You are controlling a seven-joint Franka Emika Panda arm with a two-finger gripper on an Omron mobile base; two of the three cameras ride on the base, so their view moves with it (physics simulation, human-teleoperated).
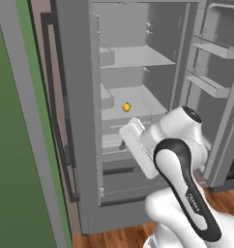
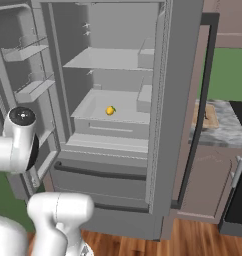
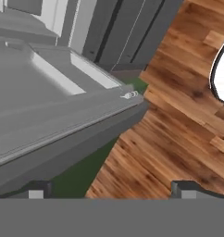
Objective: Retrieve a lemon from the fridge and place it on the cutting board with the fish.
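Note:
The fridge (image 1: 138,58) stands with both doors swung open. On its middle pale grey shelf lies the small yellow lemon (image 1: 126,107) (image 2: 110,110), alone and untouched. My white hand (image 1: 138,147) hangs in front of the lower drawers, below and slightly right of the lemon. In the hand view my gripper (image 3: 111,190) is open, its dark fingertips (image 3: 37,190) far apart with nothing between them, facing a grey fridge edge and wooden floor. The tan cutting board (image 2: 205,116) lies on the marbled counter right of the fridge; I cannot make out the fish.
An open door with shelf bins (image 1: 211,85) (image 2: 28,70) flanks one side, the other door with a long dark handle (image 2: 198,125) the other. The grey counter (image 2: 220,132) and its cabinet stand beyond that handle. Wooden floor (image 1: 119,237) lies below.

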